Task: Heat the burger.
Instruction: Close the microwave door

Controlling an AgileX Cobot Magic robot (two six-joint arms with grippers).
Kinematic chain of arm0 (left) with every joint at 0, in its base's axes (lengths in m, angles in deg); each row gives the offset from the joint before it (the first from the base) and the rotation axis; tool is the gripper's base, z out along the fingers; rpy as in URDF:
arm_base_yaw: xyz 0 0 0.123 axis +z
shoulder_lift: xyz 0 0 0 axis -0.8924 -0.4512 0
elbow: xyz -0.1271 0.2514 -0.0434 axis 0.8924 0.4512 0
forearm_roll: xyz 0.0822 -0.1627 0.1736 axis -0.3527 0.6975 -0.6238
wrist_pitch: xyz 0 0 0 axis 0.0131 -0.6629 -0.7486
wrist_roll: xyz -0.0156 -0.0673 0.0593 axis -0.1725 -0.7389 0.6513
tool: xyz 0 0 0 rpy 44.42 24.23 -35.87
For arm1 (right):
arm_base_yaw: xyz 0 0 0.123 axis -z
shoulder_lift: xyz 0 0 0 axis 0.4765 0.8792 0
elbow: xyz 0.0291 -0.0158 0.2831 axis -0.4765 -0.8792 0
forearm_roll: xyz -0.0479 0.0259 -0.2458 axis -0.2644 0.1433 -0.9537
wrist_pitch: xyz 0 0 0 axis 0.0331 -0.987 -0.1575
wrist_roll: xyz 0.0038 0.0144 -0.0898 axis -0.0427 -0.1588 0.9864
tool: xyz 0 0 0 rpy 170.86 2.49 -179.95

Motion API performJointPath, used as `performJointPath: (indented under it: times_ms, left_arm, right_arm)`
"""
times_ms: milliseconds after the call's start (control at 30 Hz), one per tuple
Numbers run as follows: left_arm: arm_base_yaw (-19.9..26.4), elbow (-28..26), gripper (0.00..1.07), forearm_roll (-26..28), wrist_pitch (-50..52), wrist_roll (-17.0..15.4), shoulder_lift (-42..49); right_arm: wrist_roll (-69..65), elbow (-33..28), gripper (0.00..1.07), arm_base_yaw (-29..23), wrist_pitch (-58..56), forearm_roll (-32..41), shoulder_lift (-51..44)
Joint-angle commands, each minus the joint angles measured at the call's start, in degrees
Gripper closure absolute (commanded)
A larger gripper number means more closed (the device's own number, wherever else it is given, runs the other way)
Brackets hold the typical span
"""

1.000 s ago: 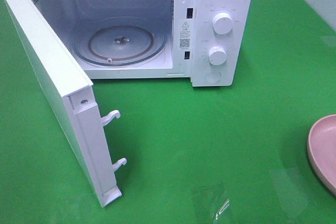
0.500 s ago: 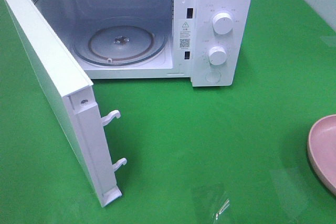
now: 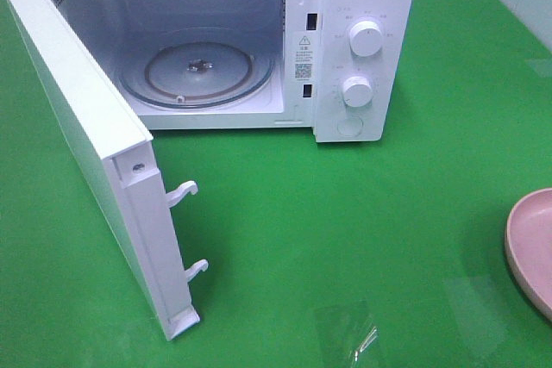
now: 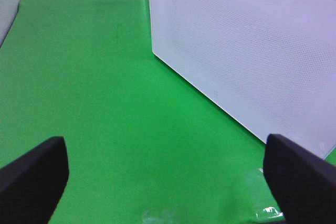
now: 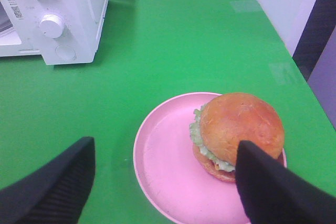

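Note:
The burger [image 5: 239, 124], with a domed brown bun and green lettuce, sits on a round pink plate [image 5: 163, 156] in the right wrist view. My right gripper [image 5: 163, 187] hovers over the plate's near side, open. Neither finger shows in the picture. My left gripper [image 4: 168, 182] is open and holds nothing, facing the outer face of the microwave door [image 4: 241, 40]. In the exterior high view only the plate's rim [image 3: 528, 243] shows at the right edge. The burger and both grippers are out of that view.
The white microwave [image 3: 362, 6] stands at the back with its door [image 3: 78, 118] swung wide open toward the front left. Its glass turntable [image 3: 198, 71] is bare. Green cloth covers the table. A wall and the table's edge lie to the right.

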Motion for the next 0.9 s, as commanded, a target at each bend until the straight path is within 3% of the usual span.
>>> performJointPath:
  times_ms: [33, 900]
  left_arm:
    - [0.17, 0.06, 0.14, 0.06, 0.17, -0.29, 0.40]
    - [0.17, 0.06, 0.14, 1.03, 0.40, -0.74, 0.40]
  right_arm:
    - [0.80, 0.00, 0.36, 0.40, 0.40, 0.06, -1.60]
    - [0.80, 0.00, 0.37, 0.40, 0.40, 0.06, -1.60]
